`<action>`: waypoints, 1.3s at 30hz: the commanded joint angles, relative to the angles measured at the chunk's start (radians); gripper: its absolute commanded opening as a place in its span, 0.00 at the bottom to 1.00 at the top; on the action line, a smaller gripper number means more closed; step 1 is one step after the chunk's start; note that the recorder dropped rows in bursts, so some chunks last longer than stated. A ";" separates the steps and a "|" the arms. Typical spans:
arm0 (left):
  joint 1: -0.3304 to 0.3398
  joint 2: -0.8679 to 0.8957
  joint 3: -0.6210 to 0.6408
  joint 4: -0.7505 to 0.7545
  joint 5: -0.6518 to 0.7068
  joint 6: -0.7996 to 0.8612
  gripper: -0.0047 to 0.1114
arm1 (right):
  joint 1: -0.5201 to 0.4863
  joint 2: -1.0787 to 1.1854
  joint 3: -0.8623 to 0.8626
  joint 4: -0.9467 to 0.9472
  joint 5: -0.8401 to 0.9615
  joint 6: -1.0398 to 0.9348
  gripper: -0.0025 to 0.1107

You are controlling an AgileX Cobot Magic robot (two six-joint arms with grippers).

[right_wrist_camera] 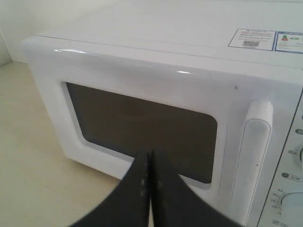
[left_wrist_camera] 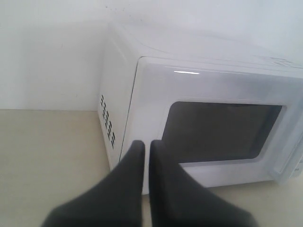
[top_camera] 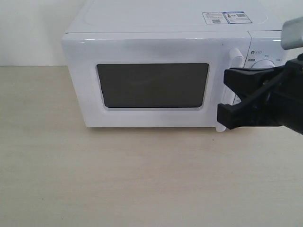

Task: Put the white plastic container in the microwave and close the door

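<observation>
One microwave point(top_camera: 161, 28), its one door point(top_camera: 142, 49) shut. Two grippers: left gripper point(left_wrist_camera: 143, 144) and right gripper point(right_wrist_camera: 149, 153), fingers together, holding nothing. The right one is at the door's three o'clock.

White countertop microwave point(top_camera: 161, 28), shut, on a pale wood-grain table point(top_camera: 118, 179).

The boxy white plastic-and-metal oven stands upright and square to the exterior view, and its flat top carries two printed stickers point(top_camera: 225, 17) near the right front corner. Its white door point(top_camera: 151, 52) lies closed, flush with the front, and holds a dark rectangular mesh window point(top_camera: 152, 85) with rounded corners. A vertical white bar handle point(top_camera: 236, 57) runs along the door's right edge, just beside the control panel point(top_camera: 265, 45). Rows of vent slots point(left_wrist_camera: 107, 124) pierce the left side wall.
</observation>
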 commanded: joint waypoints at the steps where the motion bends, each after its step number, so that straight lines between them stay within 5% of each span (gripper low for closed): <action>1: -0.004 -0.005 0.002 -0.006 -0.005 -0.007 0.08 | 0.003 -0.041 0.008 -0.003 0.013 0.000 0.02; 22: -0.004 -0.005 0.002 -0.006 -0.005 -0.007 0.08 | -0.007 -0.243 0.015 -0.001 0.049 -0.063 0.02; 34: -0.004 -0.005 0.002 -0.006 -0.005 -0.007 0.08 | -0.455 -0.458 0.015 -0.001 0.466 -0.072 0.02; 39: -0.004 -0.005 0.002 -0.006 -0.005 -0.007 0.08 | -0.518 -0.452 0.015 0.001 0.499 -0.072 0.02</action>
